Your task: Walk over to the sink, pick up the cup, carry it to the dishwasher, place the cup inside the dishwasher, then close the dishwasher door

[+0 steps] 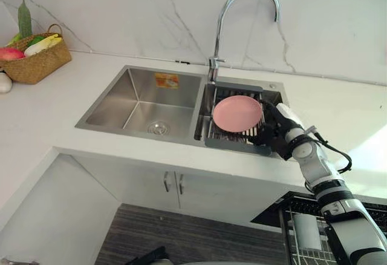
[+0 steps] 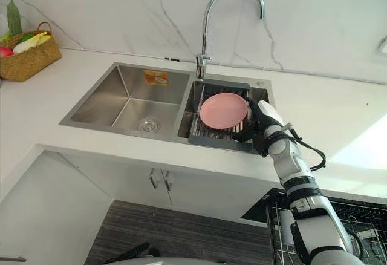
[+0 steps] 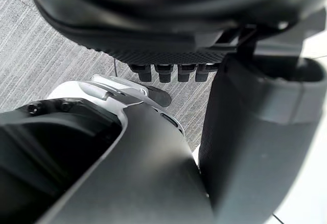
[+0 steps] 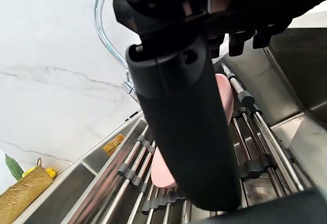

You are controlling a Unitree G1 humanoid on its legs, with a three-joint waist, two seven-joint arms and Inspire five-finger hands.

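A pink round dish [image 1: 236,112] stands tilted on the dark drying rack [image 4: 138,168] in the sink's right basin. From these views I can tell that it is a plate. My right hand [image 1: 275,129] reaches in from the right and sits against the dish's right edge. In the right wrist view its thumb [image 4: 184,121] lies across the front of the dish [image 4: 225,96], and the fingers look straight past the rim. My left hand [image 3: 168,40] hangs relaxed over the grey floor, holding nothing.
The steel sink [image 1: 139,104] has a bare left basin and a tall curved faucet [image 1: 242,5] behind the divider. A woven basket of vegetables [image 1: 36,59] sits at the counter's far left. The dishwasher's wire rack [image 1: 308,229] is pulled out low on the right.
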